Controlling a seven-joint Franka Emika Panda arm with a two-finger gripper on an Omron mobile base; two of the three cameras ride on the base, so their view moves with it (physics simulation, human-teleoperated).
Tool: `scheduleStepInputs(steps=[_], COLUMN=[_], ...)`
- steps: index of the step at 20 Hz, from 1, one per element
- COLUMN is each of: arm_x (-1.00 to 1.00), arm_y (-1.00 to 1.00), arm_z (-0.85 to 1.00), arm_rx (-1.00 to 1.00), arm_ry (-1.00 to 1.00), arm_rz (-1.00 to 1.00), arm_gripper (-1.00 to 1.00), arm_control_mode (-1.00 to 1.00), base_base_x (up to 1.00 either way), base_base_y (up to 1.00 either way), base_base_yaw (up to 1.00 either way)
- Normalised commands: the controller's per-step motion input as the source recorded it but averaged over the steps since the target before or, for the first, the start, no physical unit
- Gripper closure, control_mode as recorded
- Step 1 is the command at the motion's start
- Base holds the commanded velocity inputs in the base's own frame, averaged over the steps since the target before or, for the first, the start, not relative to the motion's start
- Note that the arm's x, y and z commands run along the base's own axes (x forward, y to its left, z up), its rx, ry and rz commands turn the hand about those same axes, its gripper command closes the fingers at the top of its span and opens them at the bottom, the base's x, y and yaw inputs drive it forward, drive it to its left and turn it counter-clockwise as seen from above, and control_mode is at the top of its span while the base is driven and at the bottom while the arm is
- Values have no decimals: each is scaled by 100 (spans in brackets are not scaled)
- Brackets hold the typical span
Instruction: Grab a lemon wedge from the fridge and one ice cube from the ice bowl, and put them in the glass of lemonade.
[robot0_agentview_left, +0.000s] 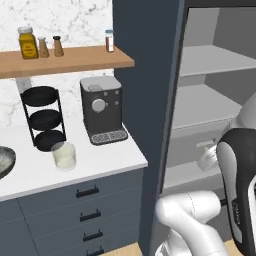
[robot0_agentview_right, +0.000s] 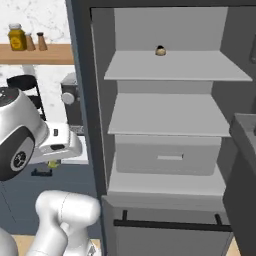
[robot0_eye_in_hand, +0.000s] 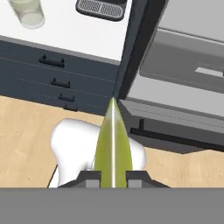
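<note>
White counter (robot0_agentview_left: 105, 160) carries the glass of lemonade (robot0_agentview_left: 64, 155) (near edge), coffee machine (robot0_agentview_left: 102, 108) right, black dish rack (robot0_agentview_left: 43, 117) behind, ice bowl (robot0_agentview_left: 4, 162) far left.

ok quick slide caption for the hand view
Lemon wedge clamped between the jaws, above the wood floor, fridge open ahead, glass of lemonade on the counter.
</note>
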Motion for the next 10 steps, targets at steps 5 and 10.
scheduleStepInputs(steps=[5,10], arm_x=[0,0], arm_y=[0,0], arm_z=[0,0], arm_rx=[0,0], arm_ry=[0,0], arm_rz=[0,0], arm_gripper=[100,100], arm_control_mode=[100,100], base_base_x=[-2,20], base_base_y=[100,100], base_base_yaw=[-10,-5])
